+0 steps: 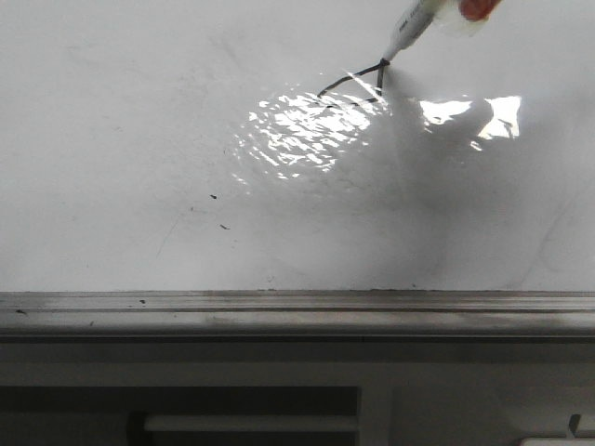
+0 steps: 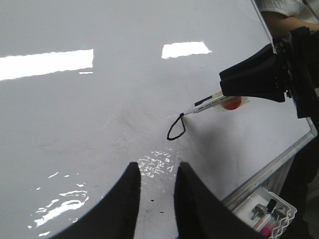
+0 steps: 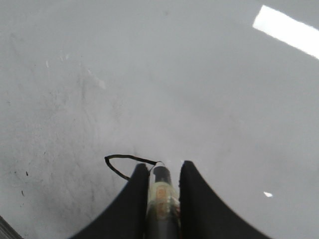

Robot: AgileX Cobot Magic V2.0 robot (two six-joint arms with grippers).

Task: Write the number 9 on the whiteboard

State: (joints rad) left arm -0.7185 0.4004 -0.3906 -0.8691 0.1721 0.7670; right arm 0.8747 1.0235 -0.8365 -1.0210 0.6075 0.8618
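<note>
Glossy white whiteboard (image 1: 139,121) with glare; thin black looped line of the number 9 (image 2: 176,129), closed; right gripper (image 3: 162,199) pinching white plastic marker (image 2: 207,103), tip touching loop; left gripper (image 2: 155,199) spread, holding nothing

Little can be read. The marker (image 2: 208,102) carries small dark print along its white barrel, too small to make out in any view. On the whiteboard (image 2: 99,124) stands one hand-drawn mark, a small angular black loop (image 2: 176,128) at the marker tip; as drawn, it does not yet read as a digit.
</note>
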